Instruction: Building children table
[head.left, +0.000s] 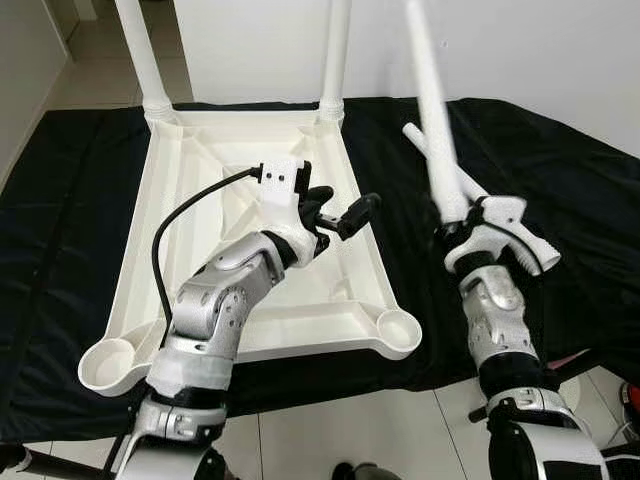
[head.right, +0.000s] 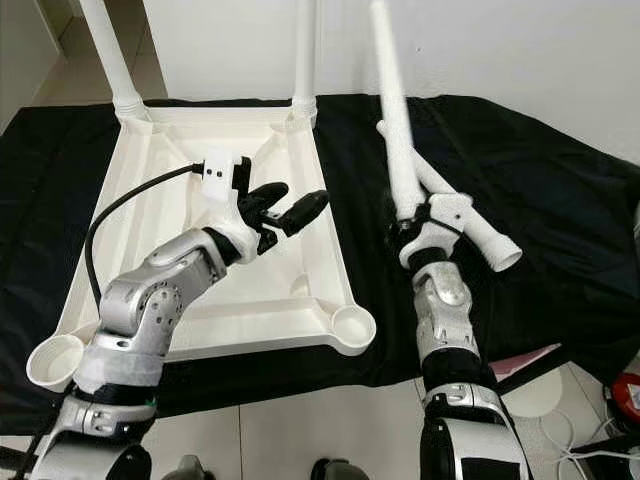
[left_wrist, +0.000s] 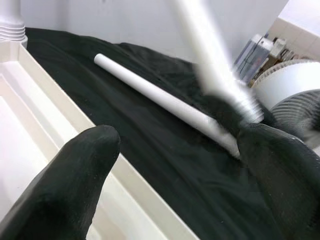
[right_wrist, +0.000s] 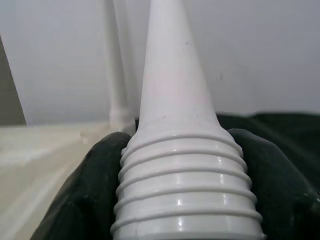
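Note:
The white plastic table top lies upside down on a black cloth, with two white legs standing screwed into its far corners. My right gripper is shut on a third white leg, held nearly upright over the cloth to the right of the table top, threaded end down between the fingers. A fourth white leg lies on the cloth just behind that gripper. My left gripper hovers open over the table top's right rim, nothing between its fingers.
Two empty round sockets sit at the table top's near corners. The black cloth covers the work table on both sides. A white wall stands behind. Tiled floor lies at my feet, with a white round object near my right leg.

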